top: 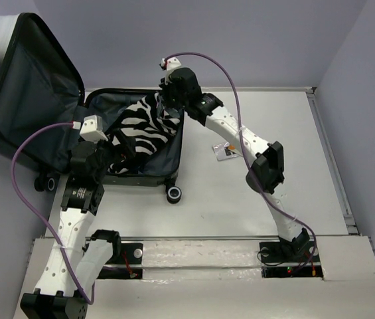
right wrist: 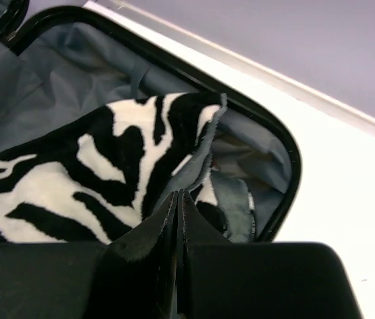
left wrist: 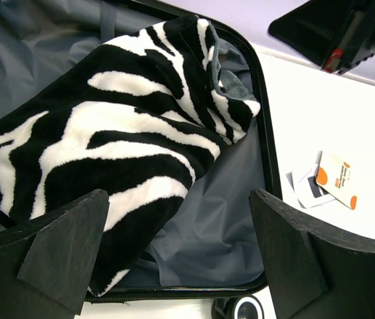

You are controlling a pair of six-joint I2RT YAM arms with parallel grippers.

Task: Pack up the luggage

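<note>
From above, the luggage (top: 31,93) lies open at the far left of the table (top: 240,199), lid leaning back, with a zebra blanket (top: 141,133) inside its lower half. The left wrist view shows the left gripper (left wrist: 180,246) above the blanket, jaws wide apart, holding nothing. In the right wrist view, the right gripper (right wrist: 178,203) has its jaws pressed together at the blanket's edge. Packing seems mostly done; closing the lid is left, I think.

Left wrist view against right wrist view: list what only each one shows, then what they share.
Left wrist only: the open left gripper, an orange-and-white card on the table, one wheel of the luggage. Right wrist only: the right gripper's shut fingers up close. Both: the right gripper, and the zebra-print blanket lying in the open luggage on its grey lining.
</note>
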